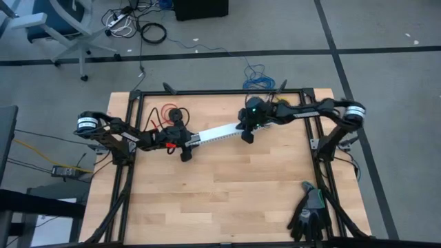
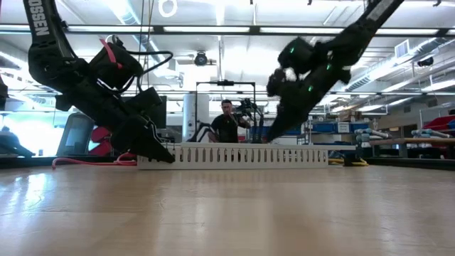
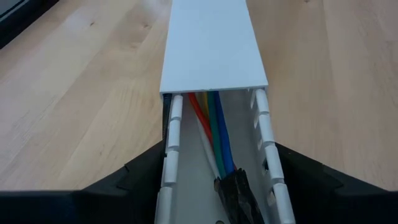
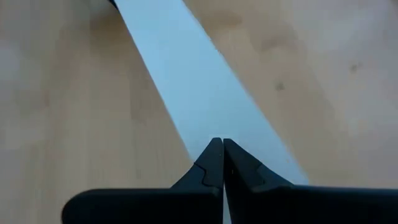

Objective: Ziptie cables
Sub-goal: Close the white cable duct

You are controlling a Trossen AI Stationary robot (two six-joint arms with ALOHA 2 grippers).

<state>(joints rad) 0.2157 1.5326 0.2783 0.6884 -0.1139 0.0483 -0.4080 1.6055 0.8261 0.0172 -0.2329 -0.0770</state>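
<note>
Evidently, everything turned on one line: the white channel (image 1: 219, 132) lay across the table (image 1: 227, 200) with its long axis running from about eight o'clock to two o'clock in the high view, and we had one gripper at an end of it and the other partway along.

Our left gripper (image 1: 185, 141) sat at the eight o'clock end. Its jaws stood wide, one outside each slotted wall of the channel; whether they actually pressed on the walls we could not tell. Through its wrist camera we saw the cables (image 3: 214, 134) lying inside the channel, along that same axis, running away from the jaws and vanishing under the white lid (image 3: 211, 43) (only the near stretch was uncovered). So the left arm was plainly the nearer one to the wires.

Our right gripper (image 1: 247, 131) was partway along the channel, short of the two o'clock end, jaws fully closed and holding nothing, its tips at the lid's top surface (image 4: 205, 93); contact looked likely but we could not confirm it.

A dark, braided-looking piece (image 3: 236, 196) lay beside the cables close to the left jaws. We could not say it was the ziptie, and we made out no ziptie elsewhere.
</note>
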